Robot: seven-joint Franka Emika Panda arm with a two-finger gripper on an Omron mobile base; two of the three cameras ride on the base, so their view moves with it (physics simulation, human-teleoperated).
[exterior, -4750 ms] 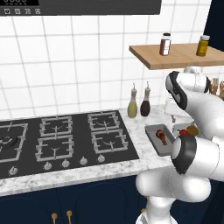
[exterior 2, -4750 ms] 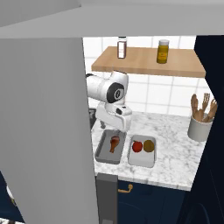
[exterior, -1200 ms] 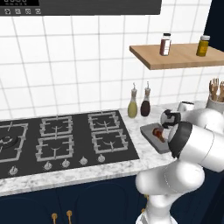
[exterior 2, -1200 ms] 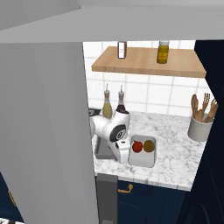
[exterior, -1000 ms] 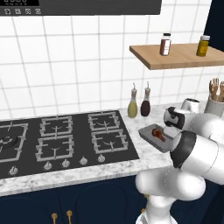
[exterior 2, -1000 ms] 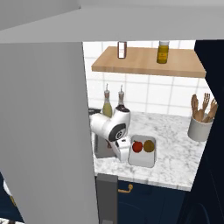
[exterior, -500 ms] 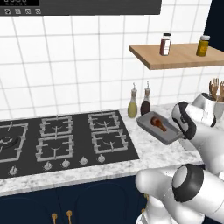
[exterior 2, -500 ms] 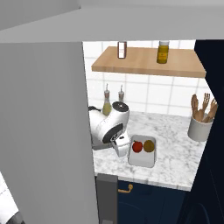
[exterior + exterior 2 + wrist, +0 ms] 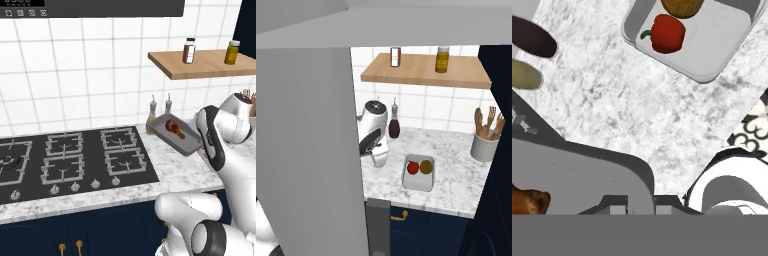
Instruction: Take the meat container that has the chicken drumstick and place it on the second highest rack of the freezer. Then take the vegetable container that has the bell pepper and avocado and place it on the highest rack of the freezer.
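The meat container [image 9: 186, 141], a grey tray, hangs tilted above the counter near the hob's right edge, with the reddish-brown chicken drumstick [image 9: 175, 127] lying in it. In the hand view my gripper [image 9: 641, 203] is shut on the rim of this tray [image 9: 587, 172], and the drumstick [image 9: 529, 200] shows at the lower left. The vegetable container [image 9: 418, 185] rests on the marble counter with the red bell pepper [image 9: 413, 167] and the avocado [image 9: 426, 166] inside, apart from the gripper. A grey freezer panel [image 9: 306, 150] hides the racks.
Two bottles [image 9: 159, 112] stand against the tiled wall behind the lifted tray. A wooden shelf [image 9: 426, 70] with two jars hangs above the counter. A utensil holder [image 9: 484, 142] stands at the counter's right end. The black hob [image 9: 75, 160] lies to the left.
The arm has raised the meat container off the counter and carried it up and leftward, toward the bottles. The vegetable container has stayed where it was.
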